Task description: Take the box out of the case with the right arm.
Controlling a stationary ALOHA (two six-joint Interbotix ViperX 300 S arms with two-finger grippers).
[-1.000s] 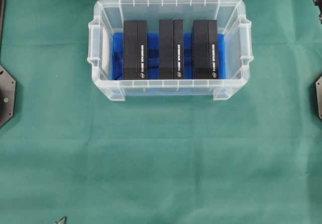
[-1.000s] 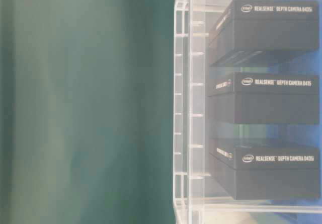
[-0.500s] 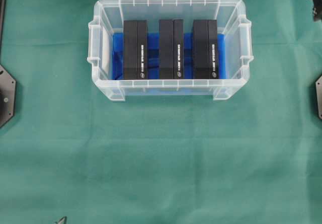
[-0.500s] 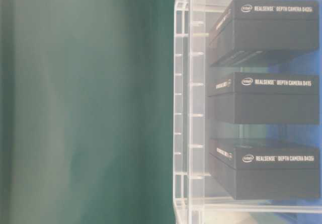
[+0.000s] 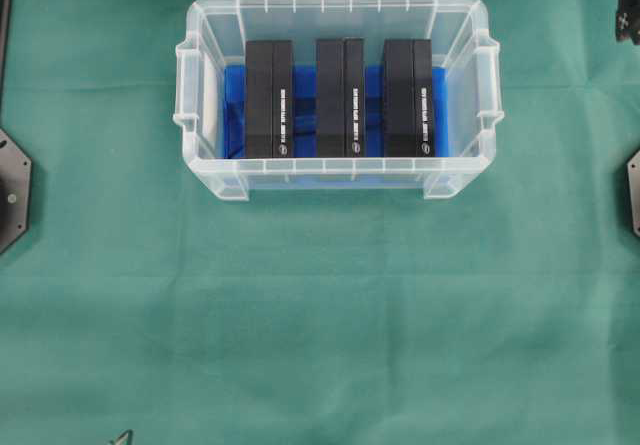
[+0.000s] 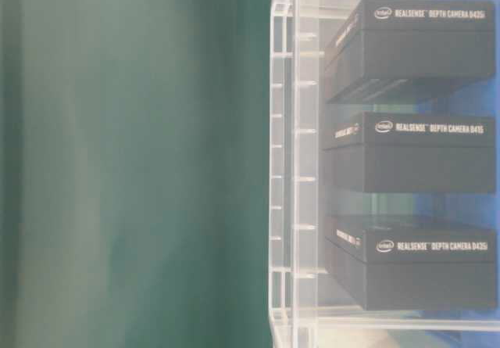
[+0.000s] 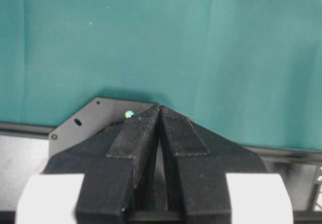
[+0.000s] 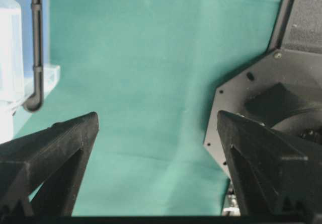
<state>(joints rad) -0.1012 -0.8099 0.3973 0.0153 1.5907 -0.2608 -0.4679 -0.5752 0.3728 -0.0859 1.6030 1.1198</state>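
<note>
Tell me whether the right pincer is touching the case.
Apart. In the right wrist view the right pincer stands open over bare green cloth, with the case off to the left edge, clear of both fingers.

The whole green surface [image 5: 320, 315] is seen straight down from high overhead, with the case [image 5: 338, 177] toward the top. The same case [image 6: 285, 168] is viewed close up from table level, turned sideways and filling the right half. Each wrist view is aimed along its own end effector, left [image 7: 160, 114] and right [image 8: 157, 121], close above the cloth.
</note>
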